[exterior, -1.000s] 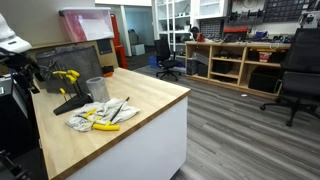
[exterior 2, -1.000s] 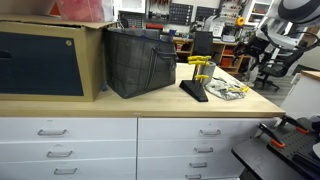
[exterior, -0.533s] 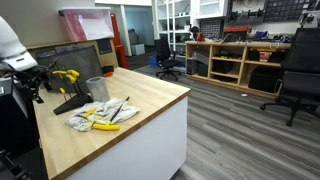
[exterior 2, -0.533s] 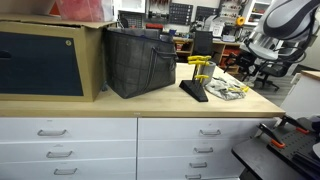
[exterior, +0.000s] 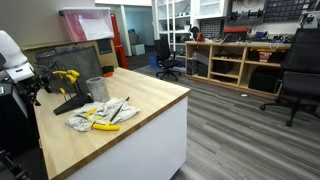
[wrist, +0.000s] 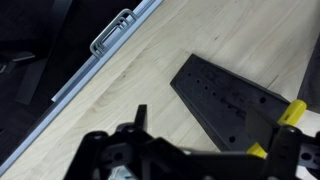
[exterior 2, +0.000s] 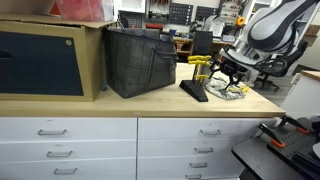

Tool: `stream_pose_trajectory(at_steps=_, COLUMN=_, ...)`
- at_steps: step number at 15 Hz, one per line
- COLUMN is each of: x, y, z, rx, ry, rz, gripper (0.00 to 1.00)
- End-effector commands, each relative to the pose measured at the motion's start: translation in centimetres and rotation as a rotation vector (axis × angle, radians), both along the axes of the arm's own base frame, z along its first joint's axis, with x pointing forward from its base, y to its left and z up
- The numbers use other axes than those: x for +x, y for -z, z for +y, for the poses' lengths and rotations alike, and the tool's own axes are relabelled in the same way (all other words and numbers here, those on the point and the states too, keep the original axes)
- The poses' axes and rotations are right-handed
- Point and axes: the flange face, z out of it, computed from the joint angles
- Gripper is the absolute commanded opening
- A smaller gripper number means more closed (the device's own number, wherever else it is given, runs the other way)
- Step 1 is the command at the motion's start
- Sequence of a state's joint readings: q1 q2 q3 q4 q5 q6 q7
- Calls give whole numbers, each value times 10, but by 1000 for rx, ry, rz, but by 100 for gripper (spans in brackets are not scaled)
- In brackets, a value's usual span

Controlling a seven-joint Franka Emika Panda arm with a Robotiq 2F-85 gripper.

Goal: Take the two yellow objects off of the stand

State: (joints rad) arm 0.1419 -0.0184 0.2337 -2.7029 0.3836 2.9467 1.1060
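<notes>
1. Wooden workbench (exterior: pixel 150 100) fills the foreground of a workshop, with shelves and office chairs behind it. On it we see the dark stand (exterior: pixel 70 102), a grey cup (exterior: pixel 96 88) just beside it, and a cloth (exterior: pixel 100 113) with longer tools lying on it.
2. Two yellow tools (exterior: pixel 67 75) sit side by side high on the stand, with a third lower down. None is off yet.
3. Our gripper (exterior 2: pixel 228 70) hovers near the stand with its jaws spread wide and nothing between them.
4. From the wrist view we see the stand's flat black foot, and yellow handle ends only at the right edge, so the tools are off to one side of the jaws.
5. We judge this as the approach to the first tool.
6. Next, we need to bring the jaws around one yellow handle, close firmly and lift it clear without dragging the stand or knocking the cup.
</notes>
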Motion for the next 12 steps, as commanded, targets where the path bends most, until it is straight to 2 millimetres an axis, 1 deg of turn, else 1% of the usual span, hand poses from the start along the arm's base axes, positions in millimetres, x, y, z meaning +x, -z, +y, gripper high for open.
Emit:
stream_pose_trajectory(at_steps=1, x=19, y=2, z=17, rx=44, ry=80, rz=-41, gripper=100)
stream_pose_trajectory(at_steps=5, x=31, y=-1, z=20, rx=60, ry=133, rz=-138, gripper=100)
stream_pose_trajectory(at_steps=8, x=36, y=5, z=19, rx=64, ry=163, rz=-170, gripper=100)
stream_pose_trajectory(at_steps=12, x=41, y=19, z=13, rx=51, ry=194, rz=-200, gripper=100)
